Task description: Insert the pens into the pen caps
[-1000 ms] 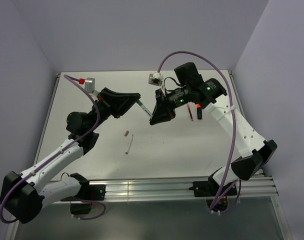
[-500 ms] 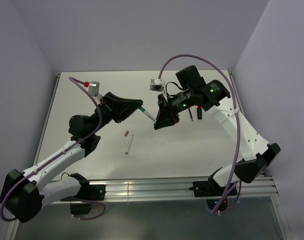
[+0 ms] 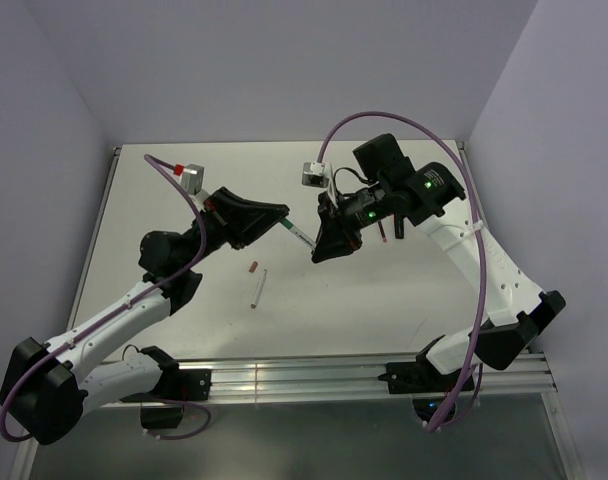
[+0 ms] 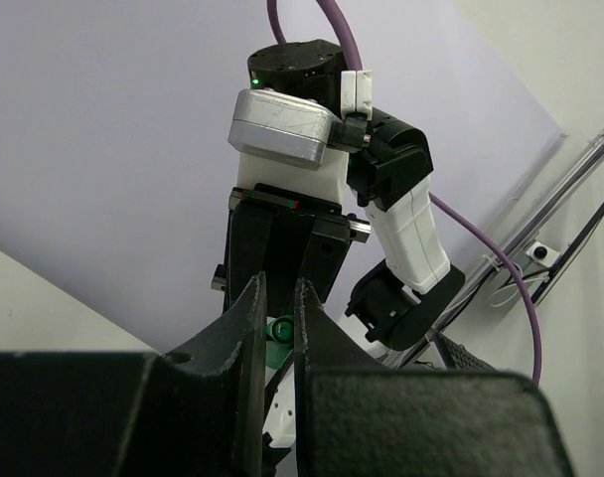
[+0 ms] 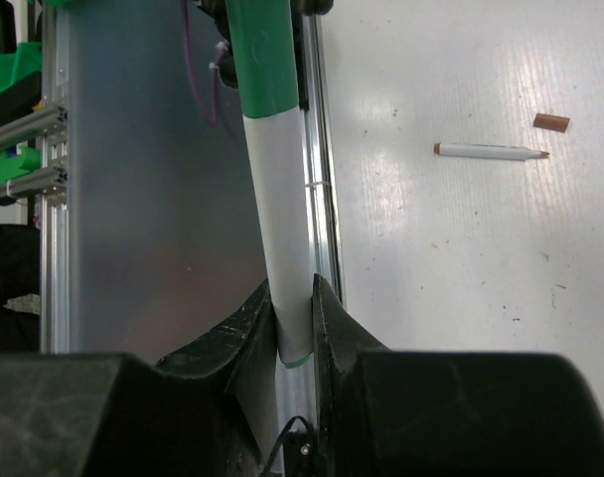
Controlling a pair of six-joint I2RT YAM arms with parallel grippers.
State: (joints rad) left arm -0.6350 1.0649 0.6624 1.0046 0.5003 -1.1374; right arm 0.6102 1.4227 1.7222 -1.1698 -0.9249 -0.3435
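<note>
My left gripper (image 3: 280,214) is shut on the green cap (image 3: 287,226), which shows between its fingers in the left wrist view (image 4: 278,328). My right gripper (image 3: 320,251) is shut on a thin white pen (image 3: 302,238), held in the air between the two grippers. In the right wrist view the pen (image 5: 282,248) rises from my gripper (image 5: 293,294) and the green cap (image 5: 262,60) sits over its far end. A second white pen (image 3: 258,288) and the brownish-red cap (image 3: 251,267) lie on the table. The dark red pen (image 3: 383,234) peeks out behind the right arm. The marker shows partly and its orange cap is hidden.
The white table (image 3: 184,200) has walls at the back and on both sides. An aluminium rail (image 3: 284,378) runs along its near edge, and it also shows in the right wrist view (image 5: 317,149). The second pen (image 5: 486,151) and the brownish-red cap (image 5: 551,122) lie close together.
Both grippers have shifted a little to the right and toward the near edge, keeping the white pen and the green cap between them.
</note>
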